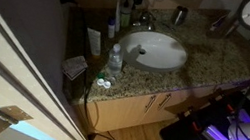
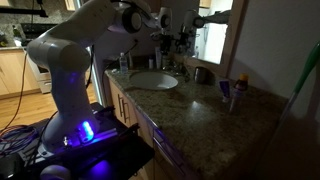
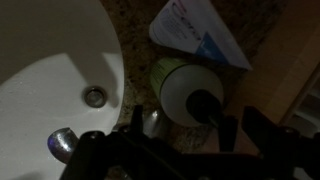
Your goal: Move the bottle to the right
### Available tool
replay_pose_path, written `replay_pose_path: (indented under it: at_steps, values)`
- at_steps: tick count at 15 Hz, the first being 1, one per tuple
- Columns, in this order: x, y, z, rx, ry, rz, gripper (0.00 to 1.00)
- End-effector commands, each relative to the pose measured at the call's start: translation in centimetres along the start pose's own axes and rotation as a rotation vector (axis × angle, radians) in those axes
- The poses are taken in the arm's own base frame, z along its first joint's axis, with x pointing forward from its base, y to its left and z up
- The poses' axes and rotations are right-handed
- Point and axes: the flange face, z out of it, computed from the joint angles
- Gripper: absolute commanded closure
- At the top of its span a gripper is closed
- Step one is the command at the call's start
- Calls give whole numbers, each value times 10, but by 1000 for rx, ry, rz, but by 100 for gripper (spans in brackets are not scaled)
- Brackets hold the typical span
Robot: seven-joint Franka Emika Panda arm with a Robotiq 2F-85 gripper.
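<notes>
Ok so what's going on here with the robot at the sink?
The robot arm reaches over the counter by the sink. In the wrist view its fingers hang open above the small pale green bottle, which stands upright beside the basin, near a white tube. Nothing is gripped yet.

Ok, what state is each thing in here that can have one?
bottle: upright, capped, not gripped.
gripper: open, above the bottle, holding nothing.
sink: empty, no water running.
dark cup: upright on the counter.
</notes>
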Motion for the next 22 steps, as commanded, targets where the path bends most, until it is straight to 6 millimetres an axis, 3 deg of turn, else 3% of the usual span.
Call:
replay_pose_path:
  at_steps: [1, 11, 14, 17, 22]
  values:
    - [-1, 0, 2, -1, -8, -8, 27]
    - [0, 0, 2, 2, -11, -6, 95]
    - [2, 0, -6, -1, -1, -3, 93]
    - [6, 5, -43, -29, 32, -37, 93]
    - [22, 28, -144, -82, 52, -129, 93]
